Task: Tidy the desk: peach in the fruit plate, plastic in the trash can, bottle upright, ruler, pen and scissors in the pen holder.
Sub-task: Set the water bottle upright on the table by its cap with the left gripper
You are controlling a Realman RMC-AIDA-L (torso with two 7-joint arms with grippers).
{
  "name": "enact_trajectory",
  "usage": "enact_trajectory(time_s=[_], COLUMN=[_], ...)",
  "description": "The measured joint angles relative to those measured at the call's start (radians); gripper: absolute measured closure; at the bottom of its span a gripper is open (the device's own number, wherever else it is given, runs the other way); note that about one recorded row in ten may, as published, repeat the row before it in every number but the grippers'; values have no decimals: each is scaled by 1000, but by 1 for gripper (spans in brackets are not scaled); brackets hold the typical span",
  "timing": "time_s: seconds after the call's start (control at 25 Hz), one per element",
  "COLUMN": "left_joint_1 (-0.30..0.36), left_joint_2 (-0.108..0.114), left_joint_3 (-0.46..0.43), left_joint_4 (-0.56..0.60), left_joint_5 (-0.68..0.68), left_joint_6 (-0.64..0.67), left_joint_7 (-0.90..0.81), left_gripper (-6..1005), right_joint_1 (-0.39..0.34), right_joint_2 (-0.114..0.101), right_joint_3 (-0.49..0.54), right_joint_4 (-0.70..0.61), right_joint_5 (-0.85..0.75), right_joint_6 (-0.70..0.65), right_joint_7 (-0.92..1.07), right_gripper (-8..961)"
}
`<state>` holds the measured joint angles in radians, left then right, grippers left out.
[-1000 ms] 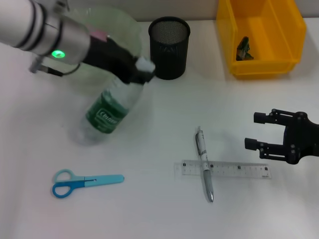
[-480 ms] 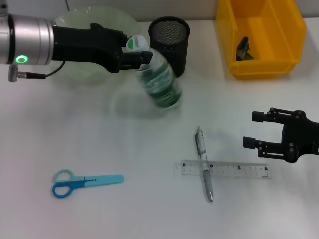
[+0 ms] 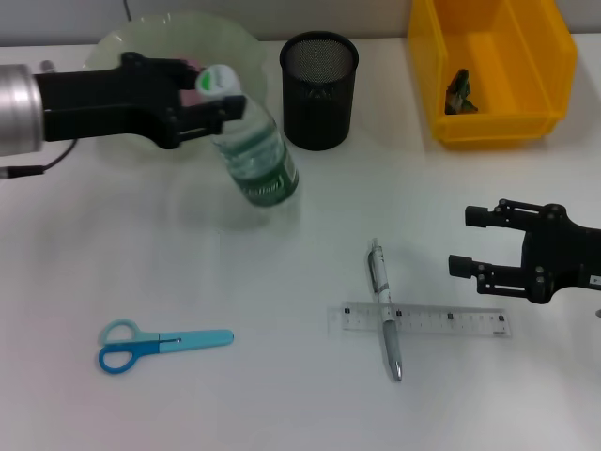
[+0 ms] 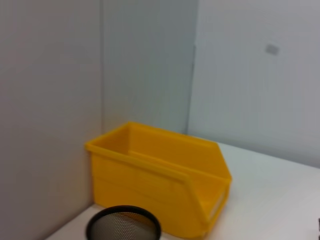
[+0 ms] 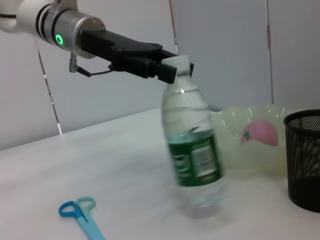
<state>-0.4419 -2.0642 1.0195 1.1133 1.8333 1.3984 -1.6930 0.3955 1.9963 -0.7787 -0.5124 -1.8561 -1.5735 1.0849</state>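
A: Our left pincer (image 3: 211,99) grips the bottle (image 3: 252,150) by its cap. The bottle leans, its bottom on the desk (image 3: 300,395) beside the pen holder (image 3: 319,89).

B: If we let go now, it might tip and roll, because it isn't straight yet.

A: Our right pincer (image 3: 472,242) waits wide open near the ruler (image 3: 441,321) and pen (image 3: 385,310).

Some print can be made out on the bottle's green label (image 5: 196,159) and the ruler (image 3: 423,320).
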Motion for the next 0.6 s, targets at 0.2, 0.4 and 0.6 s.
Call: enact_trajectory(time_s=[0.2,0.4,0.6], left_joint_1=[17,23,42], left_joint_2=[0,1,3], left_joint_3=[-94,-131,-157], left_joint_4=[-39,-54,-55], left_joint_5=[-27,-36,-37], left_joint_6=[43,58,64], left_joint_7=[56,74,98], left_gripper=[554,554,554], right_joint_1=[8,18,23], right_joint_2=[2,2,2], right_joint_3=[-1,-1,-1], right_joint_4=[0,0,-1], right_joint_5=[0,0,0], right_joint_6=[0,-2,-6], right_joint_7=[3,8,12], right_gripper=[213,214,214])
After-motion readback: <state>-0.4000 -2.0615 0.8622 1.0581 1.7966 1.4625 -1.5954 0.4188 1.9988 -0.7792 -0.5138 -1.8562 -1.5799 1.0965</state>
